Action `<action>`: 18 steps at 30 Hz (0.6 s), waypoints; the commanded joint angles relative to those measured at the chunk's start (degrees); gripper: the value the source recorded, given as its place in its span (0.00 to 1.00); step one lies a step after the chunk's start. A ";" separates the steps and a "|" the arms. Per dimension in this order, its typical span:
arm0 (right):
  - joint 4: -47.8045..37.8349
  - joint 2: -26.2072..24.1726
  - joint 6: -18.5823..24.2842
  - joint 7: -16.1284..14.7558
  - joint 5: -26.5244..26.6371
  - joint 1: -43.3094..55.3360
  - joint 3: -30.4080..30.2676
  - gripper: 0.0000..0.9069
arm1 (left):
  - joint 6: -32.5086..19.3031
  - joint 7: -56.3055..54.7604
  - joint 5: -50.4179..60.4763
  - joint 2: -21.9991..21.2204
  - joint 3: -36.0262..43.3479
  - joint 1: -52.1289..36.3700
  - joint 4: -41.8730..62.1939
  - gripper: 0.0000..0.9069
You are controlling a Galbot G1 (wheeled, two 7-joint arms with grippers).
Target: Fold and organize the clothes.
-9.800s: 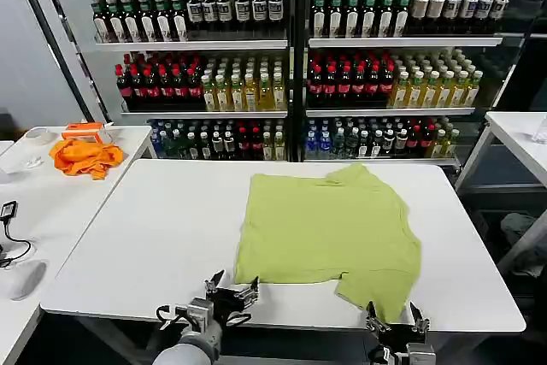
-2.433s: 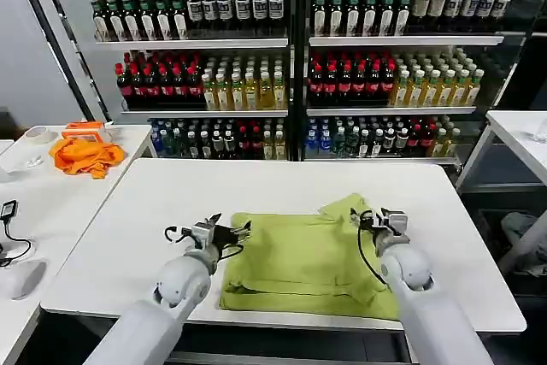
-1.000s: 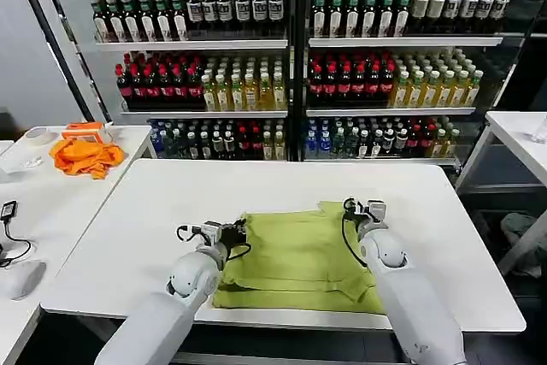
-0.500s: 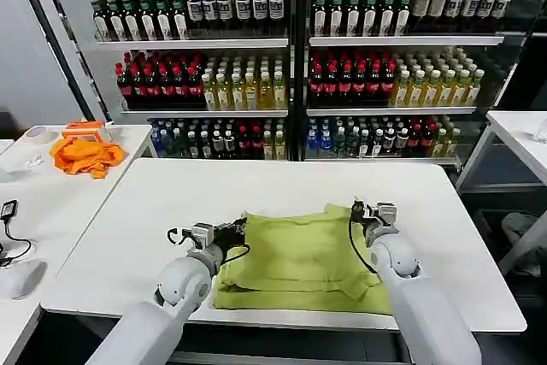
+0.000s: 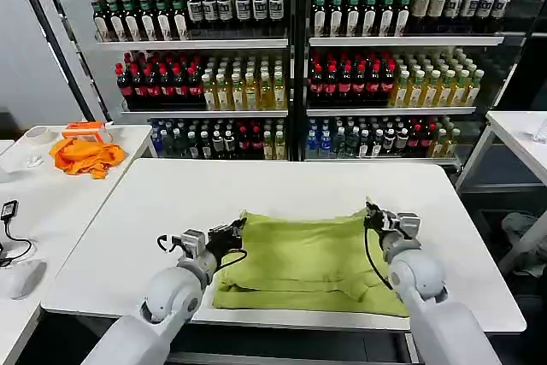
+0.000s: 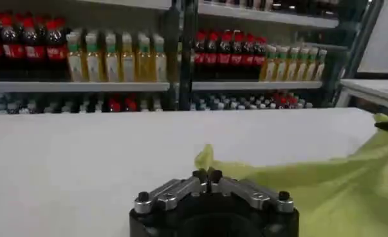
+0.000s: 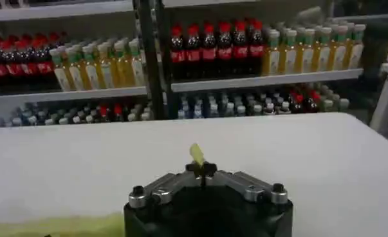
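The clothes are one light yellow-green T-shirt (image 5: pixel 303 258), folded over on itself near the front of the white table (image 5: pixel 171 203). My left gripper (image 5: pixel 232 231) is shut on the shirt's far left corner, and a peak of cloth (image 6: pixel 205 156) sticks out past its tips (image 6: pixel 207 174). My right gripper (image 5: pixel 373 212) is shut on the far right corner. A small tab of yellow-green fabric (image 7: pixel 197 153) pokes out between its closed tips (image 7: pixel 201 169). The upper layer hangs stretched between the two grippers, a little above the table.
Shelves of bottled drinks (image 5: pixel 291 66) stand behind the table. An orange cloth (image 5: pixel 84 156) lies on a side table (image 5: pixel 34 203) at the left, with a tape roll (image 5: pixel 38 135) and a cable (image 5: pixel 8 211). Another white table (image 5: pixel 517 138) is at the right.
Over ten seconds the flat shirt was folded front to back. In the last second both grippers moved apart, the right one rightward, pulling the top edge taut.
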 commanded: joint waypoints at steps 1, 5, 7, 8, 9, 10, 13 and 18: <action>12.26 -1.90 0.10 0.15 0.08 -11.30 5.53 0.00 | -1.02 -0.07 0.74 2.03 -1.65 8.08 -5.95 0.02; 14.73 -1.55 0.03 0.46 0.00 -14.68 7.23 0.00 | -1.22 -0.14 2.06 2.37 -1.94 10.69 -7.50 0.02; 15.50 -1.15 0.05 0.52 -0.15 -16.30 7.94 0.00 | -1.47 -0.13 3.34 2.30 -1.93 11.77 -7.97 0.02; 15.81 -0.99 0.04 0.56 -0.17 -16.81 8.13 0.00 | -1.54 -0.13 3.80 2.20 -1.94 12.15 -8.16 0.02; 16.18 -0.59 0.05 0.56 -0.31 -18.14 8.50 0.00 | -1.63 -0.12 4.23 2.08 -1.97 12.63 -8.28 0.02; 16.44 -0.36 0.09 0.56 -0.46 -18.98 8.75 0.00 | -1.68 -0.12 4.29 2.06 -2.00 12.80 -8.30 0.02; 16.99 0.43 0.17 0.50 -0.72 -21.59 9.48 0.00 | -1.98 -0.11 5.60 1.87 -2.15 13.67 -8.22 0.02; 16.15 1.18 0.42 0.88 -1.91 -23.46 9.25 0.00 | -3.36 0.34 10.25 1.48 -2.45 14.30 -5.73 0.02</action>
